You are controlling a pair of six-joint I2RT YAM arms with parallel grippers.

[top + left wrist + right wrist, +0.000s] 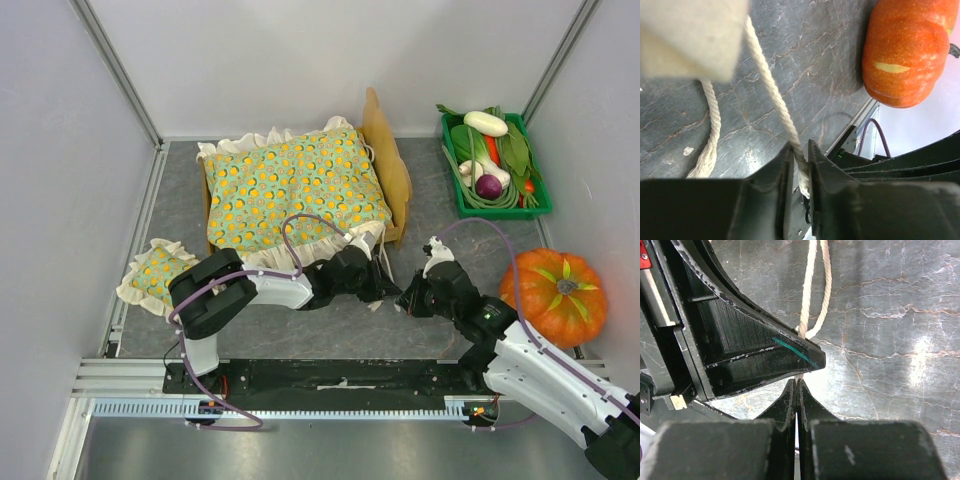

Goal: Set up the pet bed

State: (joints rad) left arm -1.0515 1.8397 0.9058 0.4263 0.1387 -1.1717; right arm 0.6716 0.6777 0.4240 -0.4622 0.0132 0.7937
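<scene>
The cushion (290,185) already covers the pet bed (385,150) at the desk's (430,220) far middle; seemingly left: tying the cream cord (772,80), pinched by left fingers (813,159) and right fingers (789,401) off its near-right corner, and placing the pillow (160,270) lying by the left edge.

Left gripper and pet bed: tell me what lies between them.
A cream cord runs straight from the near end of the pet bed into the left gripper, which pinches it. The left wrist view shows it best.

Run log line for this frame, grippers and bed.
left gripper shut on white cord | right gripper shut on white cord | cushion on pet bed | pillow on table
</scene>
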